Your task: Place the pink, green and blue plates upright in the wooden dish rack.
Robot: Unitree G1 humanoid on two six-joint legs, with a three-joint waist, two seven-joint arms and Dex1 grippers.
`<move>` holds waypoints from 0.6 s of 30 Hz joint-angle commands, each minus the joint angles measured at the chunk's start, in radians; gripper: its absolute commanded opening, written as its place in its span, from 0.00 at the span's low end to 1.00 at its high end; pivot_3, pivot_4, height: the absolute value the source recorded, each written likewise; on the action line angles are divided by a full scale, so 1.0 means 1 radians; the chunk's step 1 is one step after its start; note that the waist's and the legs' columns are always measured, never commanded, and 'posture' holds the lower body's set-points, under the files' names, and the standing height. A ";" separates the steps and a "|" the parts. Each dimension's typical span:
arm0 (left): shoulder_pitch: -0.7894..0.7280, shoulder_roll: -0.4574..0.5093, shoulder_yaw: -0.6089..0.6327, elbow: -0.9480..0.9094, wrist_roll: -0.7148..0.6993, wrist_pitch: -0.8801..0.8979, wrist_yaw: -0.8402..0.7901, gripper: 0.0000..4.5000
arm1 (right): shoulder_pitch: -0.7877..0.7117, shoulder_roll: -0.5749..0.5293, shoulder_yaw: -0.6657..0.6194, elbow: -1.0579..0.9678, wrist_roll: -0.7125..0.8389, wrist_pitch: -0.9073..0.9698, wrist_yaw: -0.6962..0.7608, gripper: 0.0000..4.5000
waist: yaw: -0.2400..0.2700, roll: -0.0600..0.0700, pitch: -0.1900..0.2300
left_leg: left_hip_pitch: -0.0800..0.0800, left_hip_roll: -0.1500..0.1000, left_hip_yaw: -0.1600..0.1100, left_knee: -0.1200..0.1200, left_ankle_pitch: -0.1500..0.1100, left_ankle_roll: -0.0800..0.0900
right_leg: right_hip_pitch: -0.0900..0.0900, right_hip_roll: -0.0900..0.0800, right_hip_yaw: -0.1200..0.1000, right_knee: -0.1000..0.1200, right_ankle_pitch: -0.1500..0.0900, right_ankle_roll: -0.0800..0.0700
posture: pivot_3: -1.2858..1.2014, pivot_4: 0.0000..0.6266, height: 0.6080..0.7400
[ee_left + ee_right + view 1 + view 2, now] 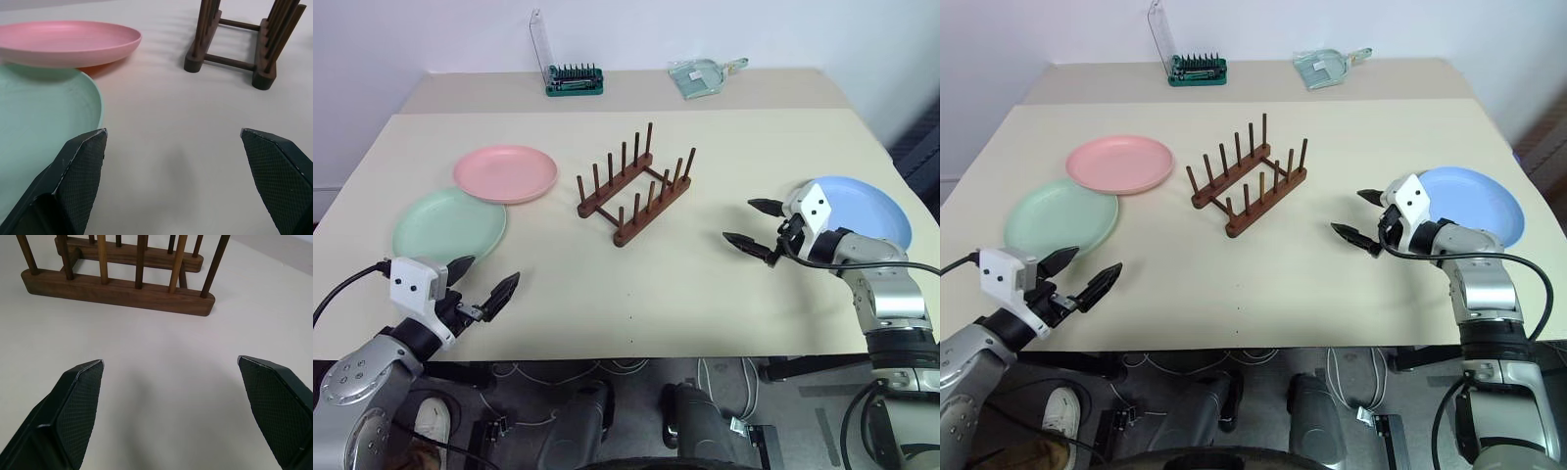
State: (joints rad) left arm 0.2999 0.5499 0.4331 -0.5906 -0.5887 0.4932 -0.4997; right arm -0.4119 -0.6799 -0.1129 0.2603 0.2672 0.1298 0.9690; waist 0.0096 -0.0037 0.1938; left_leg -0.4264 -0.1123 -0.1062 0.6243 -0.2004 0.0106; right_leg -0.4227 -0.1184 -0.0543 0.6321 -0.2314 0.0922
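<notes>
The wooden dish rack point(634, 184) stands empty mid-table, angled between my two arms. The pink plate point(505, 173) lies flat to its left, its near rim overlapping the green plate point(448, 224). The blue plate point(862, 210) lies flat on the right, partly behind my right gripper point(756, 226), spread wide, gripping nothing, pointed at the rack. My left gripper point(481, 282) hangs equally wide and empty near the green plate.

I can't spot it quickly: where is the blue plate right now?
The blue plate lies flat on the table's right side, just behind the right end effector, apart from the wooden dish rack.
</notes>
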 commanded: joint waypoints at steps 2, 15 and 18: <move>-0.004 0.000 0.003 -0.017 0.005 -0.019 -0.002 1.00 | -0.005 -0.008 -0.014 -0.011 0.007 -0.023 0.005 1.00 | 0.003 0.000 0.000 | 0.000 0.000 0.000 0.000 0.000 0.000 | 0.001 0.000 0.000 -0.001 0.000 0.000 | 0.52 0.24 1.00; -0.025 0.000 -0.058 -0.004 0.023 -0.018 -0.019 1.00 | 0.052 -0.016 -0.027 -0.081 0.024 -0.004 0.003 1.00 | 0.003 0.000 0.000 | 0.000 0.000 0.001 0.001 0.000 0.000 | 0.001 0.000 0.001 -0.002 0.000 -0.001 | 0.52 0.24 1.00; -0.041 0.018 -0.120 0.006 0.045 -0.009 -0.041 1.00 | 0.094 -0.001 -0.019 -0.150 0.037 0.020 -0.007 1.00 | 0.003 0.000 0.000 | 0.000 0.000 0.001 0.001 0.000 0.000 | 0.001 0.000 0.001 -0.002 0.000 -0.001 | 0.52 0.24 1.00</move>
State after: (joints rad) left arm 0.2668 0.5507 0.3476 -0.5798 -0.5654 0.4913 -0.5235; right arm -0.3283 -0.6833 -0.1186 0.1795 0.2796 0.1421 0.9673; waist 0.0129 -0.0037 0.1938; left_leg -0.4264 -0.1122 -0.1055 0.6251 -0.2006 0.0105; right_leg -0.4213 -0.1181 -0.0536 0.6300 -0.2315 0.0915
